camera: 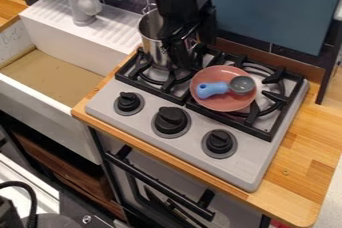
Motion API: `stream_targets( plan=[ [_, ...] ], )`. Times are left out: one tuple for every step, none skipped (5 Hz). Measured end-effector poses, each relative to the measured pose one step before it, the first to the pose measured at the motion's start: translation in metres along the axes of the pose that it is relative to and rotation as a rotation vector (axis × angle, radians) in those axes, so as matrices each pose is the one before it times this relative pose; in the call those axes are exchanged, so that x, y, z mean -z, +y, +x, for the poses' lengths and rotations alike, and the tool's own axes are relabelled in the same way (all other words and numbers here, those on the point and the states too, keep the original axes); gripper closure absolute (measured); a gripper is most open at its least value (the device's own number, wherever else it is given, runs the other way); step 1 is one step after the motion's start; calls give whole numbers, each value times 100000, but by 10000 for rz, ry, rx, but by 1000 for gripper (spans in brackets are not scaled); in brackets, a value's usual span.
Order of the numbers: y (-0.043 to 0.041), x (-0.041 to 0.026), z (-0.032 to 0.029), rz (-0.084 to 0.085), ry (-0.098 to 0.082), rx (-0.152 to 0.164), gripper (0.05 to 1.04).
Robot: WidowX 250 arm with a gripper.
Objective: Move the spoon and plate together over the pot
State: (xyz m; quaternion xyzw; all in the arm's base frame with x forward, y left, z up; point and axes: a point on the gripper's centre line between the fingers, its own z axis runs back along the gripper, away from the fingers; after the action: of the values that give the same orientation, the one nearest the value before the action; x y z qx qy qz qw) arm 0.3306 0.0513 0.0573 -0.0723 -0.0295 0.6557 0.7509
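The gripper [182, 54] hangs down at the pot's right side, over the rear left part of the stove, and hides part of the pot. Behind and left of it, the silver metal pot [153, 47] stands upright on the left burner. On the right burner grate lies a pink plate [222, 104]. A spoon [212, 89] with a blue handle and a grey round bowl rests on that plate, its bowl toward the right. Plate and spoon are apart from the gripper.
The grey stove [254, 164] has black grates and three black knobs along its front. A white sink [47, 94] with a grey faucet [81, 7] lies to the left. Wooden counter [304, 157] borders the stove at right, and a blue-grey panel [274, 9] stands behind.
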Motion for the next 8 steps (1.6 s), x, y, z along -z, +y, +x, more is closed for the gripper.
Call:
stream_targets(
  plan=[
    [726, 1119, -177, 335, 110, -26, 86],
    [1682, 1072, -915, -149, -128, 135, 86],
    [818, -430, -895, -661, -277, 268, 86],
    [1401, -256, -1135, -750, -43, 243, 86],
    [576, 876, -1156, -664, 72, 587, 86],
    [-57, 735, -860, -1505, 126, 1049, 86],
    [-834, 487, 333, -729, -240, 96, 86],
    [145, 713, -283, -36, 37, 41, 86]
  ],
)
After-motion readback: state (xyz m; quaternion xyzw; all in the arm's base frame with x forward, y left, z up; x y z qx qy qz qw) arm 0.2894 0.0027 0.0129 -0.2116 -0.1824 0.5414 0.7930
